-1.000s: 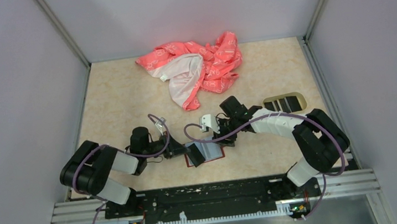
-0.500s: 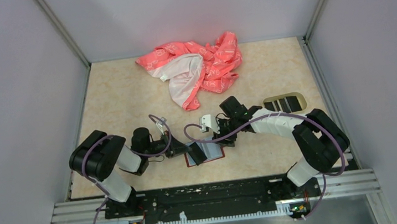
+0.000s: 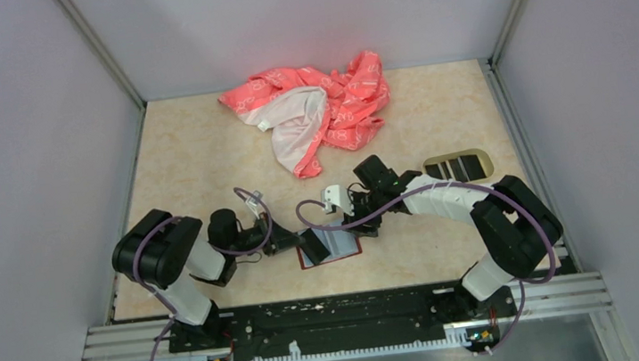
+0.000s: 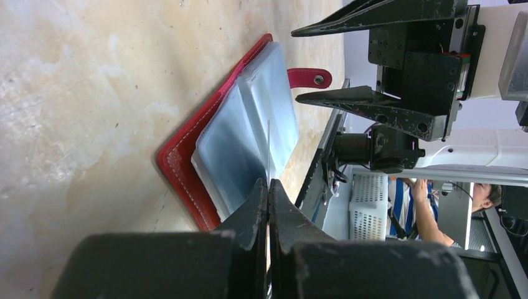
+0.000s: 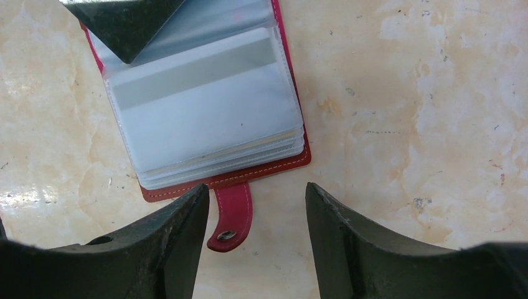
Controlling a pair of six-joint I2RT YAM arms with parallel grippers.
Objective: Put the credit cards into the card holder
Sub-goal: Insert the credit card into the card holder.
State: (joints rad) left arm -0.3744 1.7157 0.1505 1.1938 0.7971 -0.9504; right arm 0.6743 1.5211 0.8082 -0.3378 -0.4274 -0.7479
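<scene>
Since a second ago the left arm has hunched its elbow up and inward, though the card it carries has barely shifted and the right arm has not budged. From above, the left gripper reaches in from the left with a black credit card over the near-left edge of the open card holder. The right gripper hangs just beyond it, and more dark cards lie in the oval tray well off to the right. At the left wrist, the left gripper is pinched tight on the credit card. Seen edge-on, the card runs straight ahead over the sleeves, and the card holder lies directly in front and below, so this arm looks best placed to slide it in. At the right wrist, the right gripper stands spread and empty above the snap tab. The top sleeve of the card holder shows a pale face with a grey band, possibly a card already inside.
</scene>
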